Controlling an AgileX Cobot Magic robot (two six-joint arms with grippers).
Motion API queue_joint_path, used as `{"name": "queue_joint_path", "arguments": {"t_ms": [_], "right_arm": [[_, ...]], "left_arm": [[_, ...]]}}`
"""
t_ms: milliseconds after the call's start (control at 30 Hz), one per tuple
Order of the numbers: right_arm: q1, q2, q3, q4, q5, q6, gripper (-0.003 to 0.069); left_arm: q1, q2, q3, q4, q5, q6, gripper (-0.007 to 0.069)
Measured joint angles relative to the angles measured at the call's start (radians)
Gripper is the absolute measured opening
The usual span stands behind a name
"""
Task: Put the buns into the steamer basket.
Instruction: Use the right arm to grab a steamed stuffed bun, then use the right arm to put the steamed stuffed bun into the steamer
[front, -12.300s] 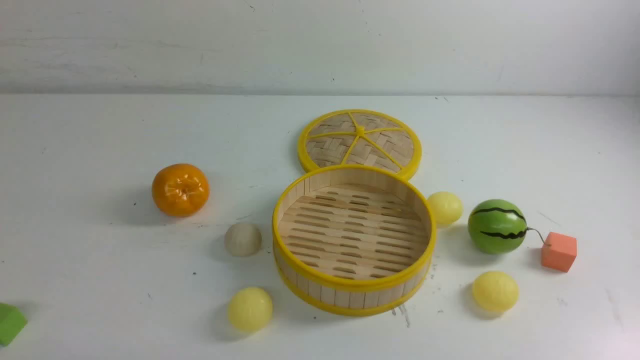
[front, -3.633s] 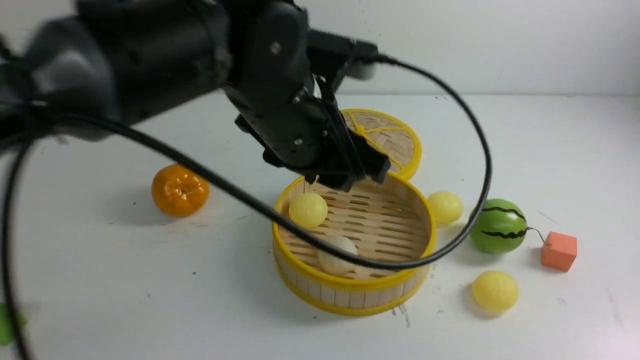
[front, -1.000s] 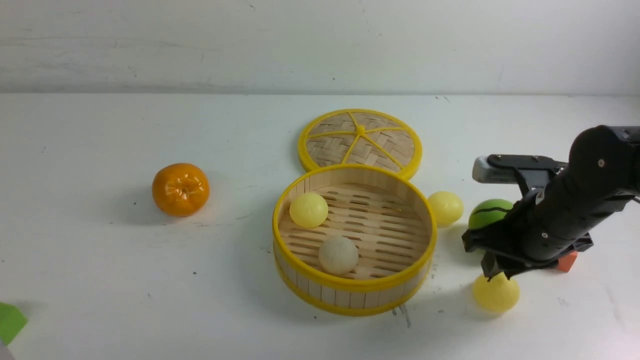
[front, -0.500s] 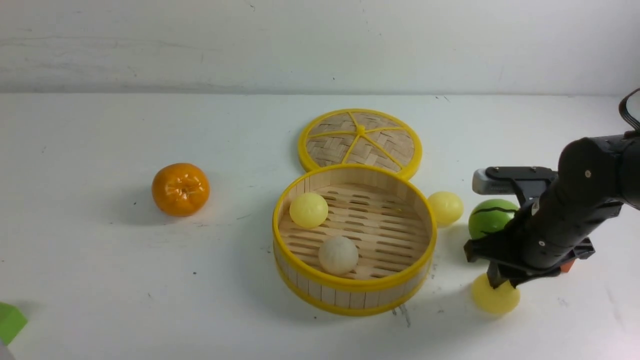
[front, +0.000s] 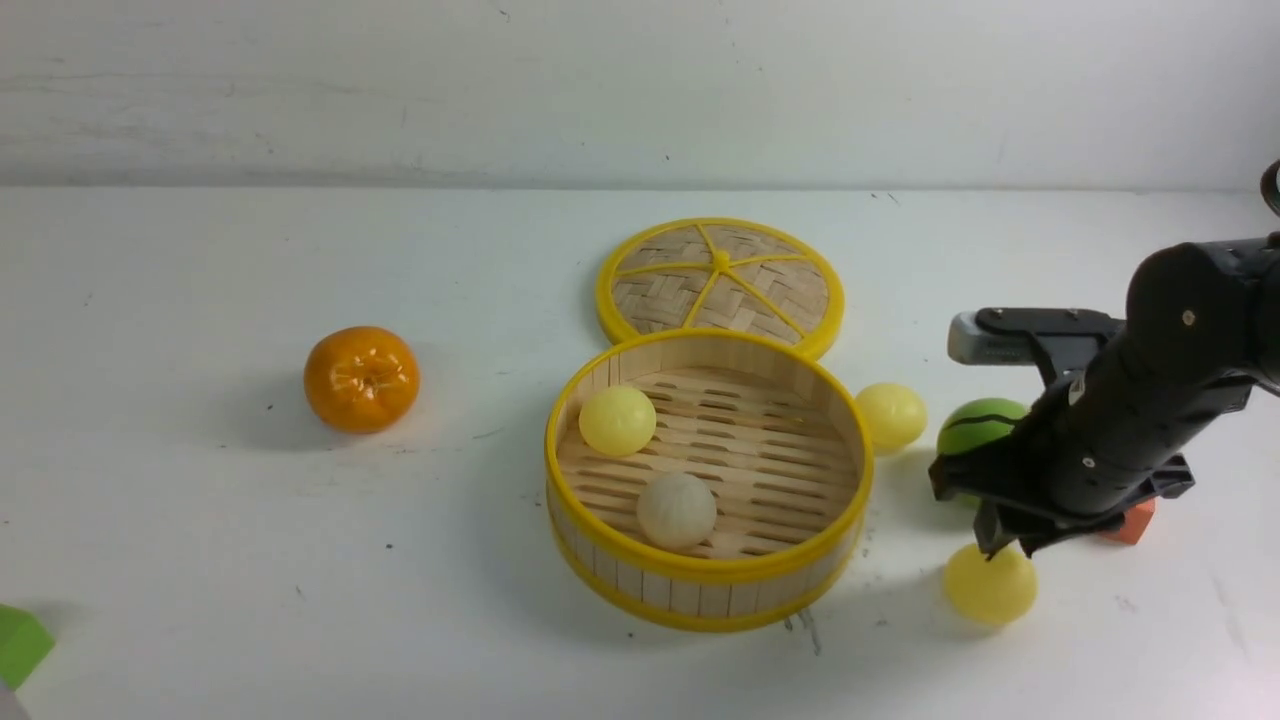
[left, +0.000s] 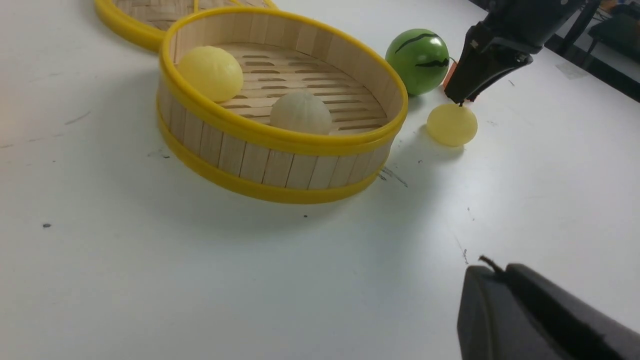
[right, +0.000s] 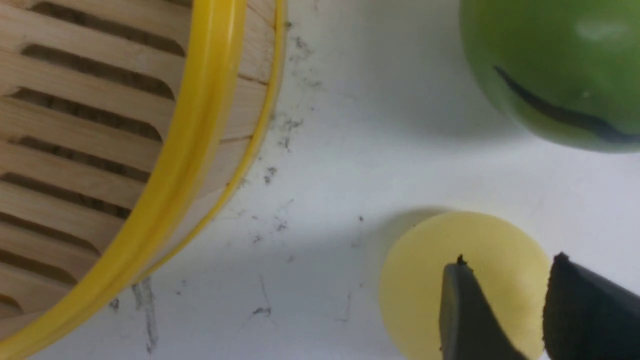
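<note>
The left gripper (left: 492, 272) shows only in its own wrist view, raised well above the bare worktop (front: 200, 560); its dark fingers lie together with no gap and hold nothing. A green block (front: 18, 645) sits at the near left corner, and a tangerine (front: 361, 379) lies left of centre. The steamer basket (front: 708, 575) stands mid-worktop with a pale yellow bun (front: 617, 420) and a beige-white bun (front: 677, 510) on its slats, apart from each other. The woven lid (front: 720, 280) lies flat behind it, touching its far rim. A second yellow bun (front: 890, 416) rests just beside the basket's right wall, near the watermelon ball (front: 972, 425). The last yellow bun (front: 990, 592) lies nearer the front edge. The right gripper (front: 1003, 545) points down at its top, jaws partly apart with nothing between them. An orange cube (front: 1132, 522) peeks out behind that arm.
</note>
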Motion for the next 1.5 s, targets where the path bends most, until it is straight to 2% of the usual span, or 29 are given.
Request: {"name": "queue_joint_path", "arguments": {"t_ms": [400,500,600,667,833,1100,1133,1233,1333,1500], "right_arm": [[0.000,0.048,-0.003,0.008,-0.019,-0.004,0.0223],[0.000,0.049,-0.005,0.008,-0.018,-0.017,0.0176],[0.000,0.049,-0.006,0.008,-0.009,-0.051,0.0041],[0.000,0.049,-0.007,0.011,0.000,-0.062,0.0001],[0.000,0.020,-0.007,0.011,0.028,-0.067,-0.0006],[0.000,-0.158,-0.007,0.054,0.063,-0.082,-0.0006],[0.004,-0.202,-0.009,0.115,0.066,-0.120,-0.0006],[0.019,-0.220,-0.027,0.179,0.074,-0.166,-0.0003],[0.075,-0.197,-0.086,0.293,0.072,-0.240,0.0001],[0.136,-0.072,-0.194,0.354,0.051,-0.272,0.0001]], "left_arm": [[0.000,0.000,0.000,0.000,0.000,0.000,0.0038],[0.000,0.000,0.000,0.000,0.000,0.000,0.0039],[0.000,0.000,0.000,0.000,0.000,0.000,0.0043],[0.000,0.000,0.000,0.000,0.000,0.000,0.0047],[0.000,0.000,0.000,0.000,0.000,0.000,0.0048],[0.000,0.000,0.000,0.000,0.000,0.000,0.0056],[0.000,0.000,0.000,0.000,0.000,0.000,0.0057],[0.000,0.000,0.000,0.000,0.000,0.000,0.0057],[0.000,0.000,0.000,0.000,0.000,0.000,0.0062],[0.000,0.000,0.000,0.000,0.000,0.000,0.0071]]}}
